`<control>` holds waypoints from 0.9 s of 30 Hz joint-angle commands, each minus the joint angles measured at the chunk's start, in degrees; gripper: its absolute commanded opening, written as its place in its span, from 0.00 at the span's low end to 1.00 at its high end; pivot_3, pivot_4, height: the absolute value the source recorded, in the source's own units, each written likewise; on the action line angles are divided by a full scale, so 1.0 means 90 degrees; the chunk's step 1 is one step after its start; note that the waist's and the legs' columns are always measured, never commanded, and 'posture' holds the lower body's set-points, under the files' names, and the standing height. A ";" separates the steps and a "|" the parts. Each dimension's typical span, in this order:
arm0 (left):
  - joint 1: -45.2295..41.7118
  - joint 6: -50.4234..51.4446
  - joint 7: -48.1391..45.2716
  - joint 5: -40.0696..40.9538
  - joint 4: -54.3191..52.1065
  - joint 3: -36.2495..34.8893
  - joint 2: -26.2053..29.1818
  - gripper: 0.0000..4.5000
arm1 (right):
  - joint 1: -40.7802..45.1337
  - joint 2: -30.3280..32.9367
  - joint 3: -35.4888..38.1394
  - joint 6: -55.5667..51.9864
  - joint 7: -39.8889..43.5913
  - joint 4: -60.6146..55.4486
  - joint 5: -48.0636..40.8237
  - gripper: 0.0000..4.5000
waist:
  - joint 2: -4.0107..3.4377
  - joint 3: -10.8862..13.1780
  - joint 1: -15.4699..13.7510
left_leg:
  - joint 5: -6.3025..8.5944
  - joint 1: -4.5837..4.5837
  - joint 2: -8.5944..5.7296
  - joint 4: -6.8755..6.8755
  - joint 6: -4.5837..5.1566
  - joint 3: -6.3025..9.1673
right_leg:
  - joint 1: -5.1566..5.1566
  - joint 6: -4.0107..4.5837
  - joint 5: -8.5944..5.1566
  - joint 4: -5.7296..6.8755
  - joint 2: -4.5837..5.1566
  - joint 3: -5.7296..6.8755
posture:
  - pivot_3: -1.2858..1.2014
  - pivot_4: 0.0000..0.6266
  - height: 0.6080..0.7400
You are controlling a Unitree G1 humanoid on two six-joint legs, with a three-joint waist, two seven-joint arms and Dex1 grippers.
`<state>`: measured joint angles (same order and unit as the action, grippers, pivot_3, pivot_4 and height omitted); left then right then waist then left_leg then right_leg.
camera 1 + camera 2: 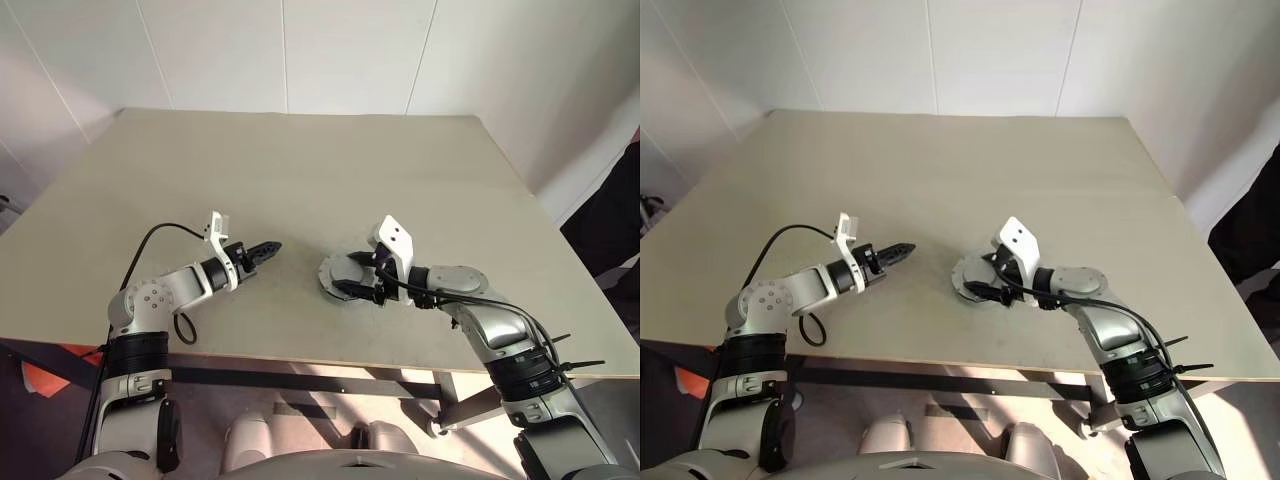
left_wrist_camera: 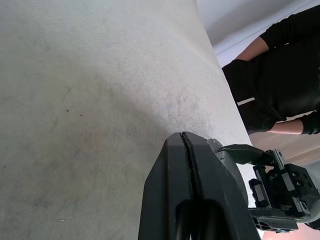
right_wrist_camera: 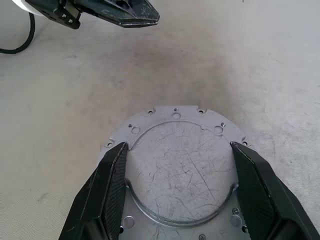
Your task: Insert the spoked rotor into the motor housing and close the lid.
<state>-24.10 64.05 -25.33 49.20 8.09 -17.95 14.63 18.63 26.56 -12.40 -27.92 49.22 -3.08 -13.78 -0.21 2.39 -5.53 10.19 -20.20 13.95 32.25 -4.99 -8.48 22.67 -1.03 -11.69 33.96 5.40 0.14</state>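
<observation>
I can read no writing or brand on anything here. The one metal part I can count is a round, scratched grey plate with small holes around its flange, which I take for the lid (image 3: 176, 165); it lies flat on the bench (image 1: 300, 170) near the front edge, right of centre. From my right wrist it looks like a plain raised disc on a wider rim, and I cannot tell what sits under it.

My right hand (image 1: 352, 275) reaches in from the right, forearm low over the bench and pointing left and slightly down. Its two black fingers (image 3: 107, 195) stand apart on either side of the lid, close against its rim; I cannot tell whether they are pressing it.

My left hand (image 1: 270, 247) is pressed together on nothing, its two fingers meeting along a thin seam. That arm comes from the left with the elbow bent, the hand pointing right toward the lid, just above the bench and well short of the plate.

A person in black sleeves (image 2: 280, 85) stands past the bench's right side.
</observation>
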 commanded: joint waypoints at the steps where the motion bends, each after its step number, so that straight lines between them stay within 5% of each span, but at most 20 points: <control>1: -0.0051 -0.0086 -0.0085 0.0033 -0.0141 0.0007 0.0035 0.00 | 0.0127 0.0035 0.0090 0.0162 -0.0044 -0.0096 0.0061 0.69 | 0.0000 0.0000 0.0000 | 0.0000 -0.0001 0.0000 0.0000 0.0000 0.0000 | 0.0001 0.0000 0.0000 0.0000 0.0000 0.0000 | 0.52 0.00 1.00; 18: -0.0047 -0.0078 -0.0060 0.0041 -0.0172 -0.0008 0.0057 0.00 | 0.0016 0.0022 -0.0100 0.0186 -0.0133 0.0380 0.0431 0.69 | 0.0001 0.0000 0.0002 | -0.0001 0.0014 0.0000 0.0006 -0.0001 0.0000 | -0.0010 0.0000 0.0000 0.0009 0.0000 -0.0003 | 0.52 0.00 1.00; 27: -0.0791 -0.0002 0.0172 0.0123 0.0401 0.0104 -0.0697 0.00 | 0.0092 -0.0032 -0.0157 0.0155 -0.0232 0.0604 0.0524 0.69 | 0.0006 -0.0001 -0.0009 | 0.0004 0.0028 0.0000 0.0016 0.0008 0.0001 | -0.0036 -0.0001 -0.0001 0.0010 0.0002 -0.0003 | 0.52 0.00 1.00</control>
<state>-28.89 64.26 -24.05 49.29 11.33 -17.44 9.31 19.39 25.90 -13.35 -25.62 47.95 0.52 -10.62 -0.16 2.38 -5.60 10.22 -19.96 13.95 32.44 -4.92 -8.48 22.32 -1.03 -11.70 34.04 5.43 0.09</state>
